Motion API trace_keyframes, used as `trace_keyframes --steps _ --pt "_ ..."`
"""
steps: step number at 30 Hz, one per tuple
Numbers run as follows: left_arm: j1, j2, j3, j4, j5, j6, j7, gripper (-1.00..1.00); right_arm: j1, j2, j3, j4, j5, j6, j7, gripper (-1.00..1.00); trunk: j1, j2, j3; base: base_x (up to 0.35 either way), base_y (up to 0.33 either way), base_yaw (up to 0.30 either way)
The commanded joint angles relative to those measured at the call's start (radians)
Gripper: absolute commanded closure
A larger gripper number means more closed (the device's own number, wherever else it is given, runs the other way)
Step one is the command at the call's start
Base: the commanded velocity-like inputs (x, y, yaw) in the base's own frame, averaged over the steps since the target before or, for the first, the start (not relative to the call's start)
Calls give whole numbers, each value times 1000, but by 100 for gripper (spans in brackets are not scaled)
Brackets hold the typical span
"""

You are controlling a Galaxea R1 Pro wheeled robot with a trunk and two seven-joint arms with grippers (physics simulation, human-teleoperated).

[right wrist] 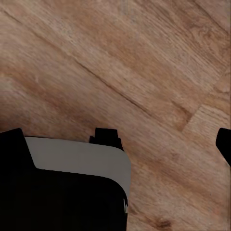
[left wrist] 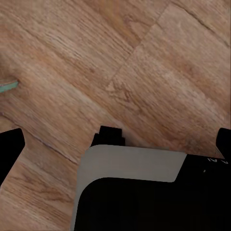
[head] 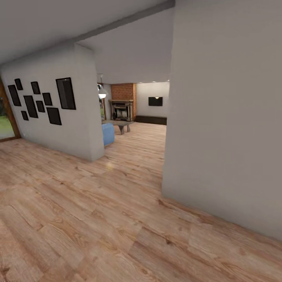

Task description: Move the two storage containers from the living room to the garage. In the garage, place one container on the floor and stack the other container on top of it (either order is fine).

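The two storage containers are out of view, and so is the garage. The living room lies ahead past a gap between two walls, with a brick column, a black TV and a blue sofa. My left gripper is open over light wood planks, with nothing between its fingers. Over the same plank floor, my right gripper is also open and empty, one dark finger showing at the frame edge. Grey and black parts of my own body sit under both wrist cameras.
A white wall stands close on the right. A wall corner with black picture frames is on the left. The passage between them runs over wood floor. A low table and dark cabinet stand far ahead.
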Motion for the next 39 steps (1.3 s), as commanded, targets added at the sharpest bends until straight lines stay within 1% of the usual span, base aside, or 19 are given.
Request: trace_keyframes --steps 1,39 --pt "-1 0 -8 0 9 0 2 -100 -1 0 8 3 -9 -5 0 -100 1 -1 -1 321 0 269" --pt "-1 0 -8 0 9 -1 2 -100 -1 0 9 3 -9 -5 0 -100 1 -1 -1 321 0 269"
